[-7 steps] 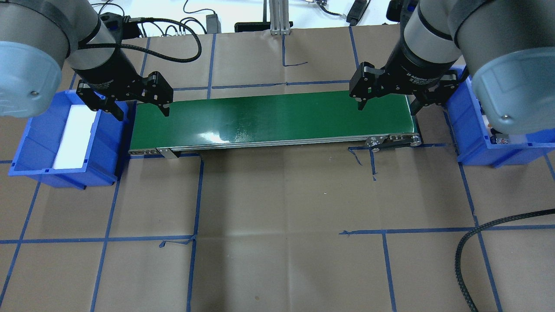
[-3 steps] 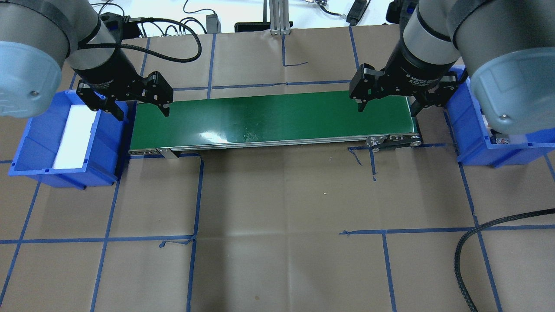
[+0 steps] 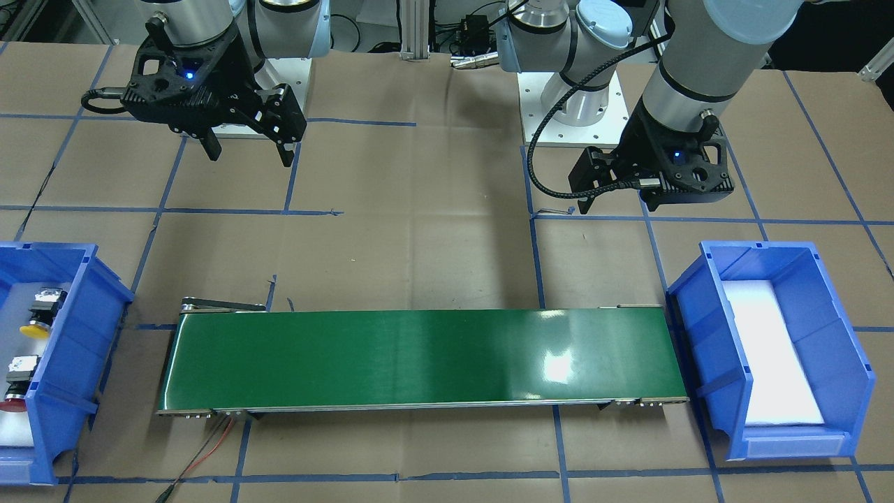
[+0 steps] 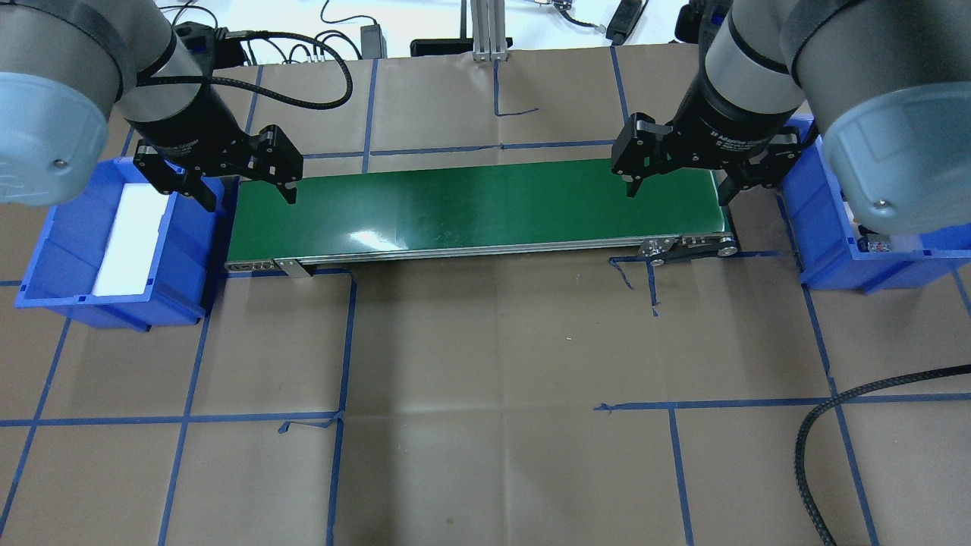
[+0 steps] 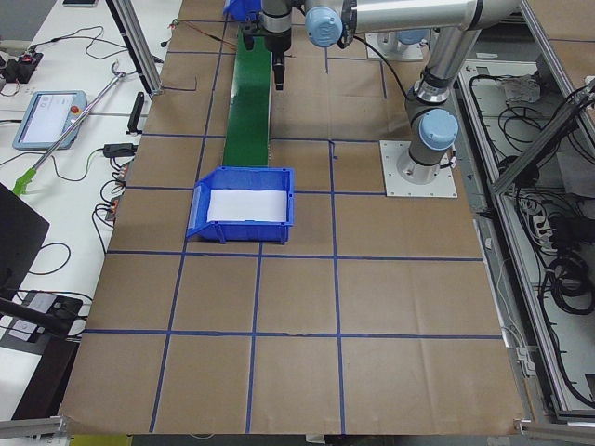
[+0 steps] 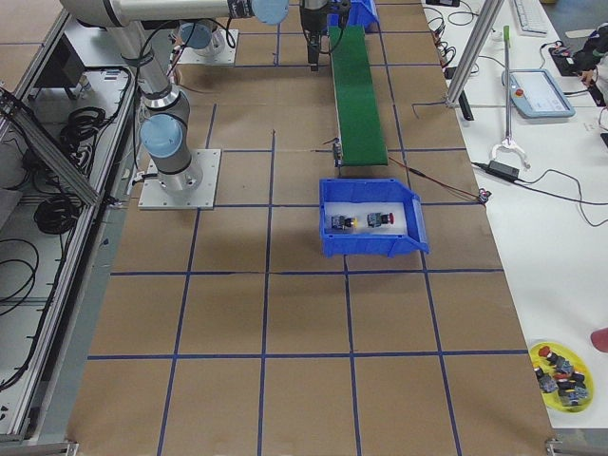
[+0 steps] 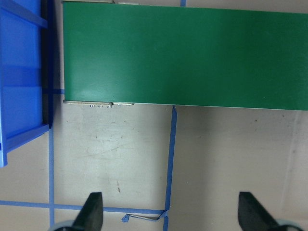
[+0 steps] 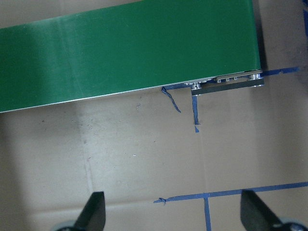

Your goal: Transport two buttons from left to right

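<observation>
Hardly anything has shifted since a second ago — both arms hang as before. Yellow button and red button lie in the bin off the belt's right end. Left gripper and right gripper hover by the belt's ends — spread wide, empty.

Conveyor belt lies crosswise on the table, between two bins. The right-end bin holds the first button nearer the robot and the second button beyond it, apart. The left-end bin holds a pad. Left gripper and right gripper hang on the robot's side of the belt, one near each end.
</observation>
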{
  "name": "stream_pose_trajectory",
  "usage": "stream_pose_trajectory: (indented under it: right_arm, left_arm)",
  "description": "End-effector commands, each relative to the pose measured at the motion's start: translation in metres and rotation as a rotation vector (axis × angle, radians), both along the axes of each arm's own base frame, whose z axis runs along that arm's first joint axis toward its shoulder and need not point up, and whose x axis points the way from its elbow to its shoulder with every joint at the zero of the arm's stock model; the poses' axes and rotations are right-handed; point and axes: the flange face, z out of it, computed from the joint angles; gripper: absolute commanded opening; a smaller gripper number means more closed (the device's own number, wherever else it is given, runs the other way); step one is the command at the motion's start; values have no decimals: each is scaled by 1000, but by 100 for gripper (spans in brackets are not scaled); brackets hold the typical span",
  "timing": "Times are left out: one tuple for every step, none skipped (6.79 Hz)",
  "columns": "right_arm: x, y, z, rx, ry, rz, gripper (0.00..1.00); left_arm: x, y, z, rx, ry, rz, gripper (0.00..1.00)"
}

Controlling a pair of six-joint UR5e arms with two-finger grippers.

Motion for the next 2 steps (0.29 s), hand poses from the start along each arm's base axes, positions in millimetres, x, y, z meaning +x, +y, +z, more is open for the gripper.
stream_pose_trajectory:
  right_arm:
    - [0,0,0,3,0,-1,100]
    - [0,0,-1,5,0,0,100]
  left_arm:
    - [0,0,0,0,0,0,100]
    - [0,0,0,0,-1,0,100]
